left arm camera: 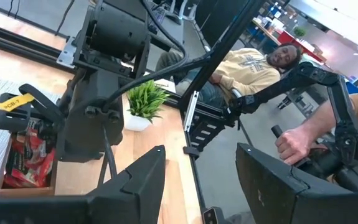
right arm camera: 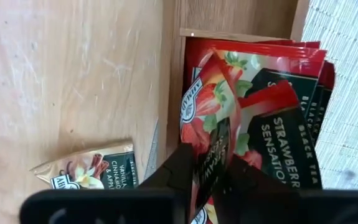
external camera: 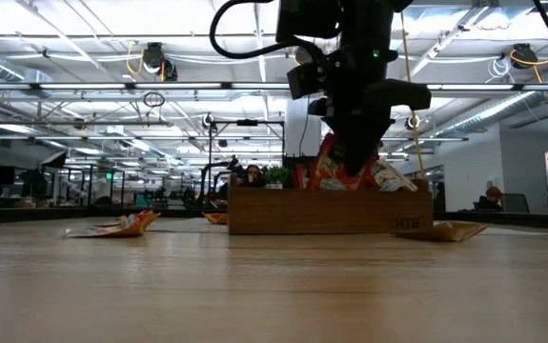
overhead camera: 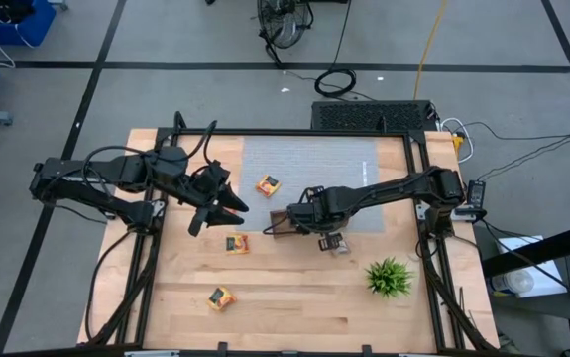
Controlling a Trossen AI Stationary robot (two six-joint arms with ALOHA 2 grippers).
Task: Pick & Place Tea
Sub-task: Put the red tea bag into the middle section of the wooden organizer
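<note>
The table (overhead camera: pixel 294 297) is a light wooden top in a dark metal frame, and it is carrying a grey woven mat (overhead camera: pixel 309 164) across its far middle. A brown wooden tray (overhead camera: pixel 283 222) is sitting at the mat's near edge, partly under the right arm. An orange-yellow sachet (overhead camera: pixel 268 184) is lying on the mat. A second sachet (overhead camera: pixel 236 243) is lying on bare wood near the table's middle, and a third sachet (overhead camera: pixel 221 297) is lying closer to the near edge. A pale sachet (right arm camera: pixel 88 169) is lying on the wood just beside the tray. A spiky green plant (overhead camera: pixel 389 277) is standing toward the near right corner.
</note>
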